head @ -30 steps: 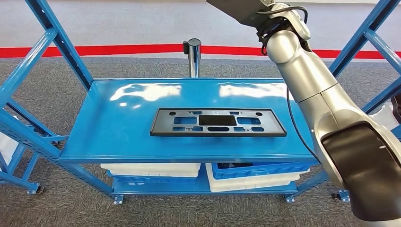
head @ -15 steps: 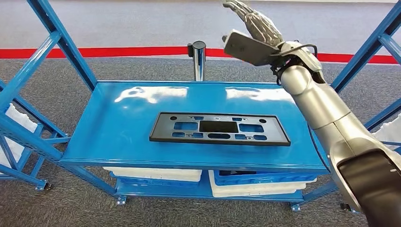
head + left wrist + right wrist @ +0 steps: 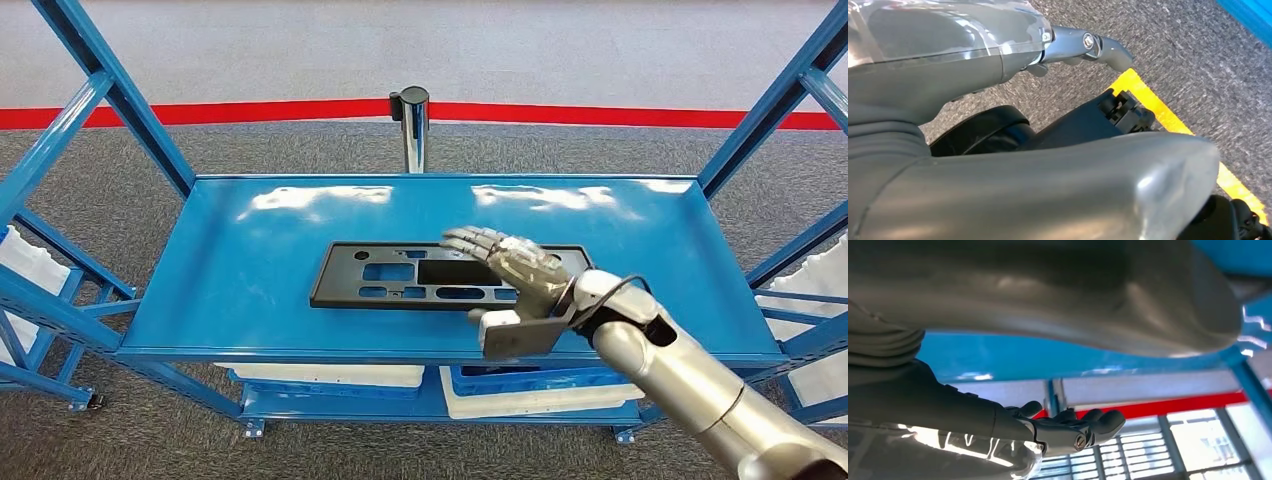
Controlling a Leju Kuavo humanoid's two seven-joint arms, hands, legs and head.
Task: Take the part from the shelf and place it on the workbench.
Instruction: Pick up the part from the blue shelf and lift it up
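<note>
The part (image 3: 420, 275) is a long, flat black plastic panel pierced with rectangular and oval cut-outs and small round holes. It lies flat on the blue shelf (image 3: 250, 260), lengthwise left to right, near the middle and toward the near edge, its right end hidden.

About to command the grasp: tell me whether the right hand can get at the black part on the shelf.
Probably yes. The right hand hangs open over the part's right end, and nothing lies between them on the shelf. Whether it touches yet, I cannot tell.
</note>
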